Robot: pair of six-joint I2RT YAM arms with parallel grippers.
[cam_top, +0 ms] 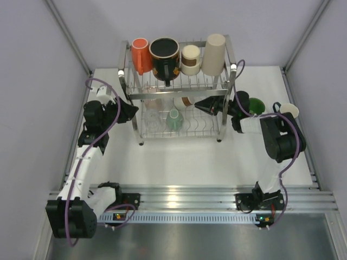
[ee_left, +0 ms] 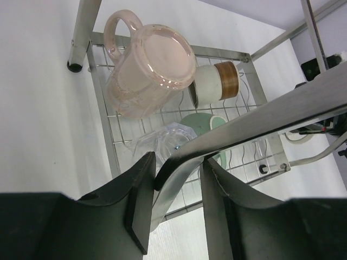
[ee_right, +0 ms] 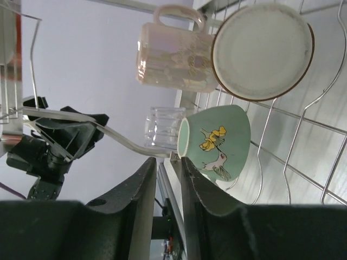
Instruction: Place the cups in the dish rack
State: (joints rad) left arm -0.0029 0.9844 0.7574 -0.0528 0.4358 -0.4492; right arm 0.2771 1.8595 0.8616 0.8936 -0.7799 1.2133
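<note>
With left fingers [ee_left: 178,162], grips rack [ee_left: 282,111]; with right fingers [ee_right: 168,165] slightly apart and empty, hovers beside teal cup [ee_right: 217,141] inside rack.

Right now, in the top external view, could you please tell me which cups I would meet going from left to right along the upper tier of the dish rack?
Along the upper tier of the dish rack: orange mug → large black mug → brown-cream cup → tall beige cup.
</note>
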